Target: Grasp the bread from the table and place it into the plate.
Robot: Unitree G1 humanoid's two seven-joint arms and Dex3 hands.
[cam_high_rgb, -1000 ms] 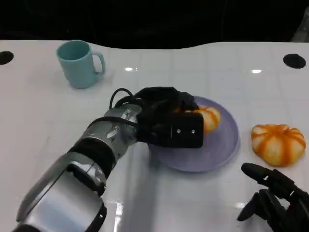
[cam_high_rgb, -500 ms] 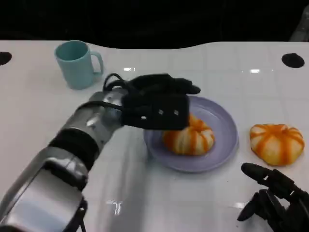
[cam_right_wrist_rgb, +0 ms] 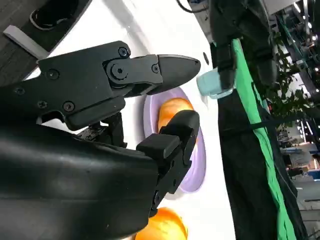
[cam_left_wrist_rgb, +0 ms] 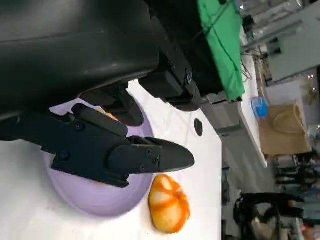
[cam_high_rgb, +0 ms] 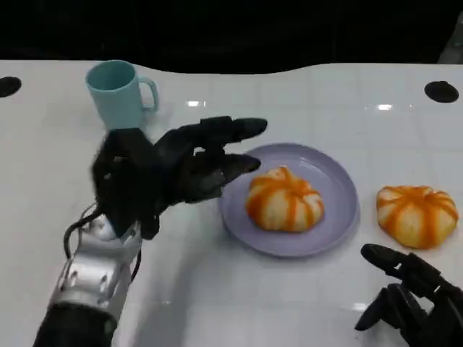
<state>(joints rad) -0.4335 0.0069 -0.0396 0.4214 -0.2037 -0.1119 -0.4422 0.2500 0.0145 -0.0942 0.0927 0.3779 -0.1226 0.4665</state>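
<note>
An orange-striped bread roll (cam_high_rgb: 284,200) lies on the purple plate (cam_high_rgb: 340,217) in the middle of the table. A second, similar roll (cam_high_rgb: 417,214) sits on the table to the plate's right. My left hand (cam_high_rgb: 170,172) hovers raised to the left of the plate, fingers spread, holding nothing. My right hand (cam_high_rgb: 410,300) rests low at the front right, empty, with fingers apart. The left wrist view has the plate (cam_left_wrist_rgb: 95,200) beneath the left hand's fingers (cam_left_wrist_rgb: 145,157) and the second roll (cam_left_wrist_rgb: 168,204) beyond. In the right wrist view the plated roll (cam_right_wrist_rgb: 170,112) lies past the right hand's fingers (cam_right_wrist_rgb: 125,75).
A teal mug (cam_high_rgb: 118,94) stands at the back left, behind my left hand. Two dark round holes mark the table at the far left (cam_high_rgb: 8,86) and far right (cam_high_rgb: 441,91). The table's back edge runs along a dark background.
My left hand has let go of the roll on the plate and drawn back to the left and upward, fingers spread. The right hand has stayed still.
</note>
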